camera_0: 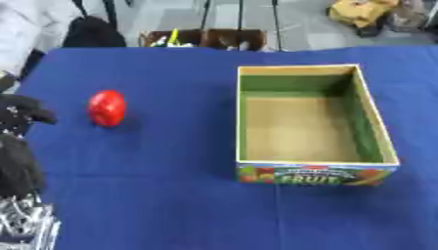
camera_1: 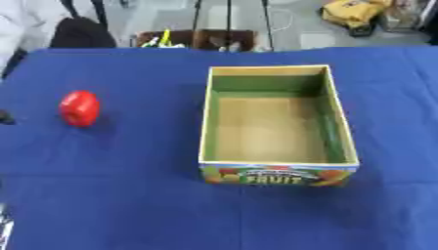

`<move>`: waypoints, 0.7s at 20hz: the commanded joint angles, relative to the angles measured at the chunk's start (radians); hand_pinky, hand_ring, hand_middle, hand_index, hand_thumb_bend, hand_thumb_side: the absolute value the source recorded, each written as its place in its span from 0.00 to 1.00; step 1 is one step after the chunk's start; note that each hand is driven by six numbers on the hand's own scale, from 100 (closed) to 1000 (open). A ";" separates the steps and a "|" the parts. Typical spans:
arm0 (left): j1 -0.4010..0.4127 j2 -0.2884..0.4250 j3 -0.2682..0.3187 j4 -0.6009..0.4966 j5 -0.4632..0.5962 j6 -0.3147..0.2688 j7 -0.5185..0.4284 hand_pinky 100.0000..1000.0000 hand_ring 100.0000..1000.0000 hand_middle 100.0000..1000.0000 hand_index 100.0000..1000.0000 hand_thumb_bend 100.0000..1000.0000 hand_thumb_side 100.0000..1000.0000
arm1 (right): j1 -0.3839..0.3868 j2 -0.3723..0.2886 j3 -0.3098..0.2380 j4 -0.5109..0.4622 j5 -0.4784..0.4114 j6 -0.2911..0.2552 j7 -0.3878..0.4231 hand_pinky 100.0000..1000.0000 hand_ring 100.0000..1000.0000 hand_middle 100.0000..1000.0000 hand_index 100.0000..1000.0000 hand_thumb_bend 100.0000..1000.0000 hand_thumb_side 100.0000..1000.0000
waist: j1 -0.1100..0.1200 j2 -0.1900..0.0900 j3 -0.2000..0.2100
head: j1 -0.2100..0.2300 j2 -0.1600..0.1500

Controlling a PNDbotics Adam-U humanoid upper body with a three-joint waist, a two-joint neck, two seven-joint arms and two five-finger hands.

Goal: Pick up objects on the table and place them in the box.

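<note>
On blue cloth (camera_0: pixel 171 195): red fruit (camera_0: pixel 107 108) left, well apart from open box (camera_0: pixel 379 132), box empty. At left edge: left hand (camera_0: pixel 19 117), near fruit, not touching; finger state unclear.

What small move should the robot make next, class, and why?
Probably reach the left hand rightward toward the red object: it lies alone on the blue cloth beside that hand, and the box holds nothing.

Red fruit (camera_0: pixel 107 108), blue tablecloth (camera_0: pixel 171 195), green-lined tan box (camera_0: pixel 376 132) with colourful front.
</note>
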 commanded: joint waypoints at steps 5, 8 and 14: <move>-0.001 0.005 0.012 -0.021 -0.005 0.001 0.006 0.32 0.34 0.40 0.72 0.00 1.00 | -0.005 -0.016 -0.003 -0.021 0.014 0.003 0.002 0.37 0.39 0.32 0.48 0.00 0.87 | 0.000 -0.013 -0.001 | 0.010 -0.016; -0.003 0.017 0.013 -0.021 -0.015 0.006 0.002 0.32 0.35 0.41 0.72 0.00 1.00 | -0.003 -0.014 -0.004 -0.021 0.017 0.004 0.000 0.37 0.39 0.32 0.48 0.00 0.87 | 0.000 -0.011 -0.003 | 0.007 -0.021; -0.019 0.132 0.032 -0.021 -0.181 0.114 -0.001 0.26 0.34 0.43 0.72 0.00 0.92 | 0.000 -0.013 -0.002 -0.021 0.020 0.007 0.003 0.37 0.39 0.32 0.48 0.00 0.87 | 0.000 -0.012 -0.002 | -0.007 -0.029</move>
